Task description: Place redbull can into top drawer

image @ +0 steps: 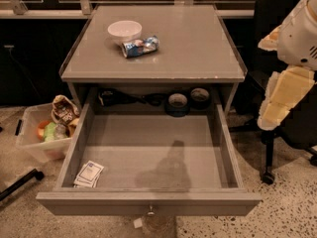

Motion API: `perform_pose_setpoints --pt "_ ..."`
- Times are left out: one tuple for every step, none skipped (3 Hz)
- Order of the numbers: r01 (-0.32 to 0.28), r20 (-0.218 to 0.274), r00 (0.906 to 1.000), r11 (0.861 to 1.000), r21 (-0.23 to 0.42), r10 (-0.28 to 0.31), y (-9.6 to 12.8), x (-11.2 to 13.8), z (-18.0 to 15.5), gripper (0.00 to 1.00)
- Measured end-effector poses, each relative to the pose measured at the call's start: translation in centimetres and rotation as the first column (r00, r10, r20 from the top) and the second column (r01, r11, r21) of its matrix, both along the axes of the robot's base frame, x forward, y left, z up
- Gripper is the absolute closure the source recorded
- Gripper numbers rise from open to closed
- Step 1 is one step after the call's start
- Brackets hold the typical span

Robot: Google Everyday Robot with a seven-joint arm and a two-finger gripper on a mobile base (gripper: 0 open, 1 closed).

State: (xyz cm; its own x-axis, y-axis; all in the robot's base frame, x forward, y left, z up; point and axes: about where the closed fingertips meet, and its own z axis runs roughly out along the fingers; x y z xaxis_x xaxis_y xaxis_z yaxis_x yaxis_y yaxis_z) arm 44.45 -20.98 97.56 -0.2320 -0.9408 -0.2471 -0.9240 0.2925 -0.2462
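The redbull can (140,46) lies on its side on the grey table top (198,48), left of centre, right beside a white bowl (124,30). The top drawer (148,155) is pulled wide open below the table top, its front panel (148,204) nearest me with a small metal lock at centre. My gripper (277,103), with beige parts under a white arm housing (302,29), hangs at the right edge of the view, beside the drawer's right side and well away from the can. Nothing shows in it.
A small paper packet (89,174) lies in the drawer's front left corner. Tape rolls (177,102) and cables sit at the drawer's back. A clear plastic bin (42,133) with items stands on the floor at left. A dark office chair (282,133) stands at right.
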Motion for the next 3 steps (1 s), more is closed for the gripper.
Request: perform_pose_setpoints --pt "0.001 -0.012 0.9999 0.994 0.112 0.000 4.9 2.1 -1.1 0.00" --pt "0.007 0.009 0.9999 0.964 0.265 -0.010 13.4 4.1 -0.8 0.00" --pt "0.007 0.009 0.9999 0.964 0.265 -0.010 13.4 4.1 -0.8 0.00"
